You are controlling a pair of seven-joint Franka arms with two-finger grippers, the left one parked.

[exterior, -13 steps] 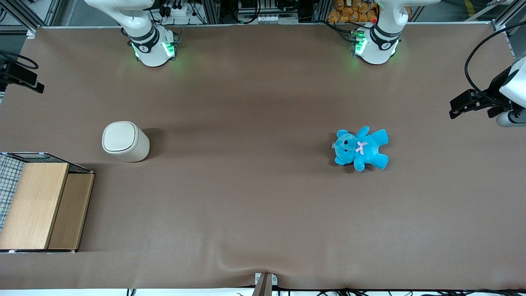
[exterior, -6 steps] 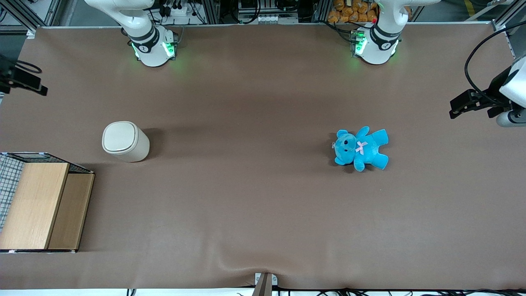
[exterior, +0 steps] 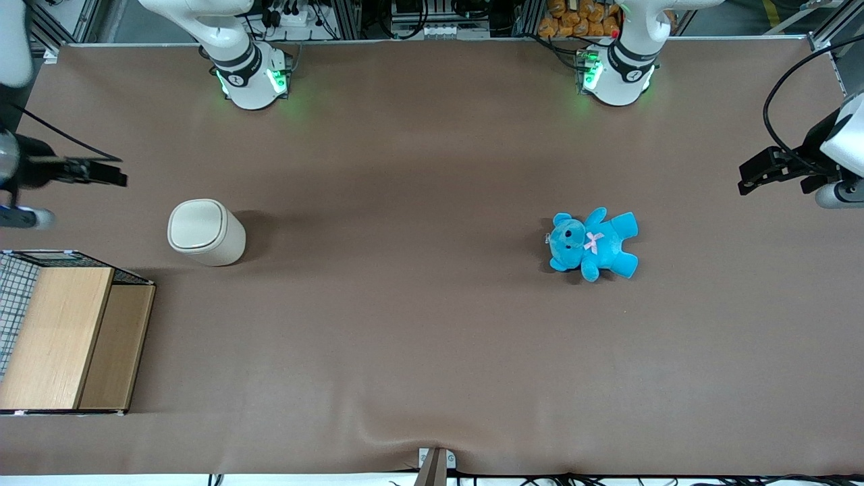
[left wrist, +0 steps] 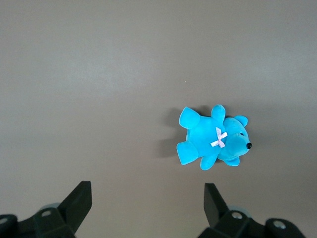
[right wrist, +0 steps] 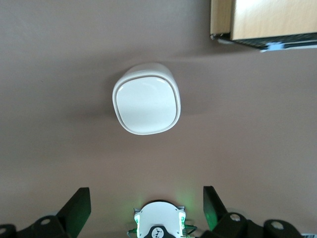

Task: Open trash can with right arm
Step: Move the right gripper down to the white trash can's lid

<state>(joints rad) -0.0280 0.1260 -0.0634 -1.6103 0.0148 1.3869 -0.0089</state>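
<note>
- Trash can (exterior: 206, 232) stands upright on the brown table cover (exterior: 418, 324), toward the working arm's end of the table. Lid (right wrist: 147, 105) is shut and sits flush in its rim.
- Right arm's gripper (exterior: 101, 171) hangs above the table at the working arm's end, near the trash can but apart from it, farther from the front camera than the can. Nothing touches the can.
- Fingers (right wrist: 78, 207) are spread wide with nothing between them; the wrist view shows both black tips well apart and the can's lid in full between and above them.
- Right arm (exterior: 20, 169) enters the front view only at the frame edge, with a thin black cable running along it.
- Wooden box with wire mesh (exterior: 64, 331) sits beside the trash can, nearer to the front camera, at the same end of the table. A small gap separates the two.
- Blue teddy (exterior: 592, 244) with a pink bow lies flat on the cover toward the parked arm's end, well apart from the can.
- Arm base (exterior: 251, 77) shows green lights.
</note>
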